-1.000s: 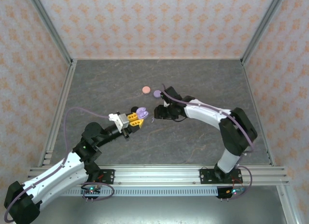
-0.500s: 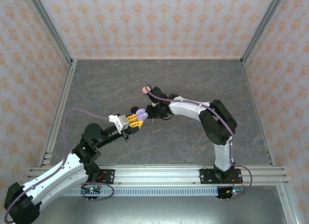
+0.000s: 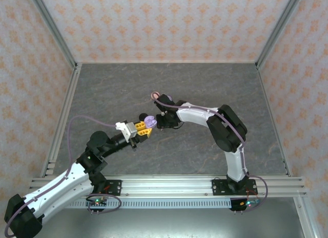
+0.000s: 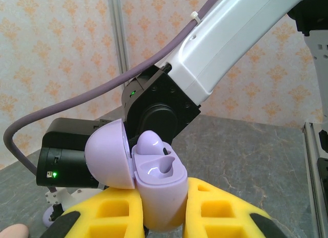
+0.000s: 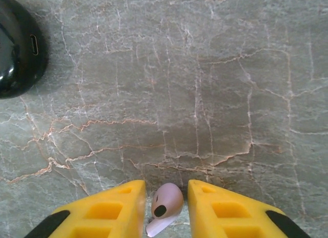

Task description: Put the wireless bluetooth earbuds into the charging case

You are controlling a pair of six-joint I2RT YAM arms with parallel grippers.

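Top external: the left gripper (image 3: 145, 127) holds the lilac charging case (image 3: 149, 119) with its lid open. The right gripper (image 3: 160, 120) sits just beside it, nearly nose to nose. With that little room, a careless sweep by either arm could clip the case or flip the lid shut.

Left wrist: the yellow fingers are clamped on the case's base. 1 seated earbud (image 4: 150, 141) fills a well and the other well looks empty. The right arm's black wrist looms close behind the lid, so an approach from that side may bump it.

Right wrist: the jaws stand narrow around a loose earbud (image 5: 165, 206), pale lilac, which lies between the 2 yellow fingers with its stem pointing down and left. Thin slivers of gap show on both sides (I cannot tell if it is pinched yet). Small and rounded, it may twist or squirt out under an off-centre squeeze, and then it would meet the well askew. A black case (image 5: 15, 48) rests on the table (image 5: 205, 94), well apart.
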